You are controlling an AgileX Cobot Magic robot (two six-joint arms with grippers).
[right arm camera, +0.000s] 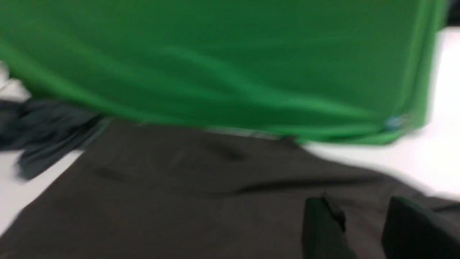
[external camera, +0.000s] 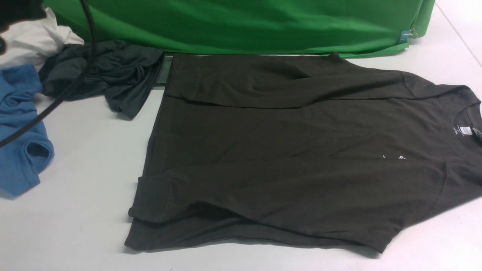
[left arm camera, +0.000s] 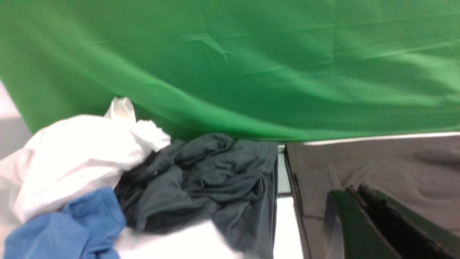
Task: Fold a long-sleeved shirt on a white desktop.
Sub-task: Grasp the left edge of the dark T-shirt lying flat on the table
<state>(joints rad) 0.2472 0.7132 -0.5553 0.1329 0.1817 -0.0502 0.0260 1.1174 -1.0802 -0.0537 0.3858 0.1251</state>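
Note:
The long-sleeved shirt (external camera: 286, 150) lies flat on the white desktop (external camera: 86, 169), collar and white label at the right, hem at the left. Both sleeves are folded in across the body. Neither gripper shows in the front view. In the left wrist view my left gripper (left arm camera: 355, 189) is shut with nothing in it, hovering above the shirt's hem corner (left arm camera: 377, 165). The blurred right wrist view shows my right gripper (right arm camera: 363, 205) open over the shirt (right arm camera: 179, 201), only dark fabric seen through the gap.
A crumpled charcoal-grey garment (external camera: 113, 75), a blue shirt (external camera: 19, 124) and a white cloth (external camera: 34, 37) are heaped at the back left. A black cable (external camera: 75, 82) hangs across them. The green backdrop (external camera: 244, 22) closes the back edge; a grey hatch (external camera: 163, 71) peeks out.

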